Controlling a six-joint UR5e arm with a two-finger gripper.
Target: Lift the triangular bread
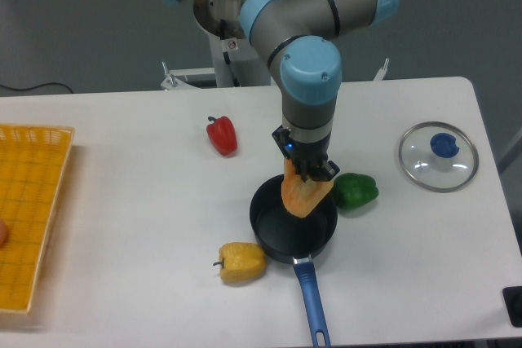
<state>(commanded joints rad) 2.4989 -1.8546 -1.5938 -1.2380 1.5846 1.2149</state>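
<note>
The triangular bread (300, 196) is a golden orange-tan wedge hanging point-down over the black pan (272, 236). My gripper (307, 172) is shut on its upper edge, holding it just above the pan's far rim. The arm's blue-capped wrist (310, 79) rises above it and hides the gripper's upper part.
A green pepper (354, 190) lies right beside the pan's right rim. A yellow pepper (241, 262) sits at the pan's left front, a red pepper (222, 134) farther back left. A glass lid (438, 156) lies at the right. A yellow basket (28, 209) is on the left edge. The pan's blue handle (311, 303) points forward.
</note>
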